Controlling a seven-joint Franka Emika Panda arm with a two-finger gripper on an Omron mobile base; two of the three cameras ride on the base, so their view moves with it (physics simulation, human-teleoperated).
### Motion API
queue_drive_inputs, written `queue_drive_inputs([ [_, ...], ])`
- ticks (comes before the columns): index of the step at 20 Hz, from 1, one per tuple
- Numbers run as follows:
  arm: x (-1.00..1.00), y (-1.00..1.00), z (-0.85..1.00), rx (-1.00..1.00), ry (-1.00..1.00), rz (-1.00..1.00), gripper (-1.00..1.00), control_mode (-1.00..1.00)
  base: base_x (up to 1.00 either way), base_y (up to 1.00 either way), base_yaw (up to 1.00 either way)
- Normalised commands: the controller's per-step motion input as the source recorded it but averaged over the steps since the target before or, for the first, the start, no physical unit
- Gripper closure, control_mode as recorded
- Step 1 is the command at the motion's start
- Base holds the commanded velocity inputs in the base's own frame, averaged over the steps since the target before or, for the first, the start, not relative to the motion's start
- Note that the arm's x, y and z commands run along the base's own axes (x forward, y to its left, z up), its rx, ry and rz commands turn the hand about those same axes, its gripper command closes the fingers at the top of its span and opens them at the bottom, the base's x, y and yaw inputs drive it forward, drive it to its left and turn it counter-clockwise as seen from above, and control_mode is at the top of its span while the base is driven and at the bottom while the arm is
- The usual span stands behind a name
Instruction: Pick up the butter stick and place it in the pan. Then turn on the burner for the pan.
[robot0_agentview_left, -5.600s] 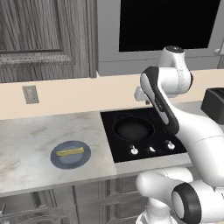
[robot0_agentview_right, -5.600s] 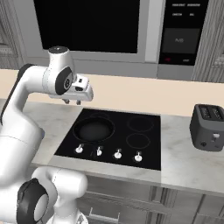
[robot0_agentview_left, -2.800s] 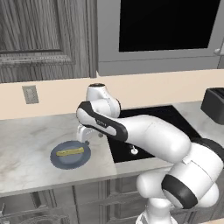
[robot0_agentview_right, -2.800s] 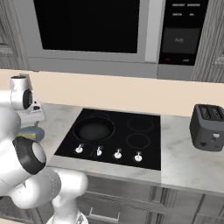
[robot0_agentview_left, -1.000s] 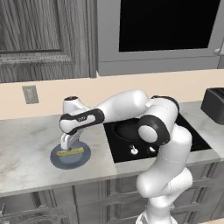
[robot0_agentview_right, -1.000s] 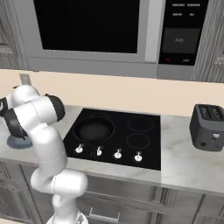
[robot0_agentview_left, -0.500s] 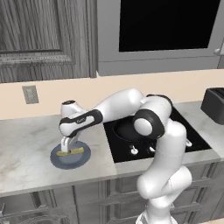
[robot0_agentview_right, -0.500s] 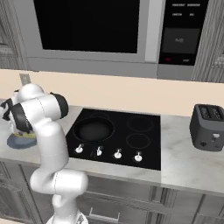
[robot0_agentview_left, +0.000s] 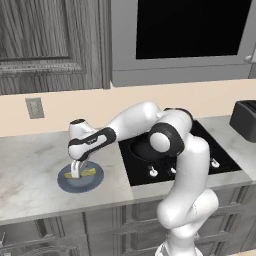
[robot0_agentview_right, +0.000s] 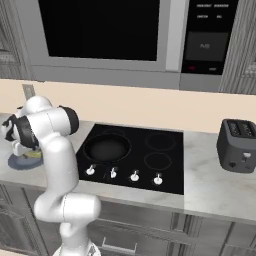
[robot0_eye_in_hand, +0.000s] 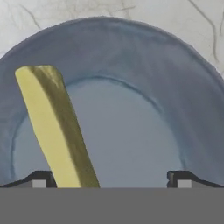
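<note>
Jaws spread wide, gripper (robot0_eye_in_hand: 109, 177) low over the plate (robot0_eye_in_hand: 183, 100), grasping nothing; butter stick (robot0_eye_in_hand: 54, 127) lies on the plate at left of the hand view, beside one fingertip; pan (robot0_agentview_left: 142, 148) sits on the cooktop (robot0_agentview_right: 155, 160) at centre right.

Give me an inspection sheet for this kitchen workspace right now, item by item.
Surface: pale marble counter with a black cooktop set into it.
Job's things: butter stick lies on the blue-grey plate, left of the cooktop; black pan sits on the cooktop's front left burner, with nothing in it.
Clutter: black toaster on the counter right of the cooktop.
Grippers: gripper open, down over the plate, the butter's near end beside one fingertip; no grip yet.
Cables: nothing seen.
Surroundings: wall outlet, dark wood cabinets, black-fronted wall units above the counter.
</note>
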Motion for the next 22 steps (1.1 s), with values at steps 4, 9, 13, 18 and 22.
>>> queue_drive_inputs([
  [4,0.00,0.00,-0.20,0.00,0.00,0.03,-1.00,-1.00,0.00,0.00,0.00],
  [9,0.00,0.00,-0.06,0.00,0.00,0.00,1.00,-1.00,0.00,0.00,0.00],
  [13,0.00,0.00,0.00,0.00,0.00,0.00,1.00,-1.00,0.00,0.00,0.00],
  [18,0.00,0.00,0.00,0.00,0.00,0.00,1.00,-1.00,0.00,0.00,0.00],
  [22,0.00,0.00,0.00,0.00,0.00,0.00,1.00,-1.00,0.00,0.00,0.00],
])
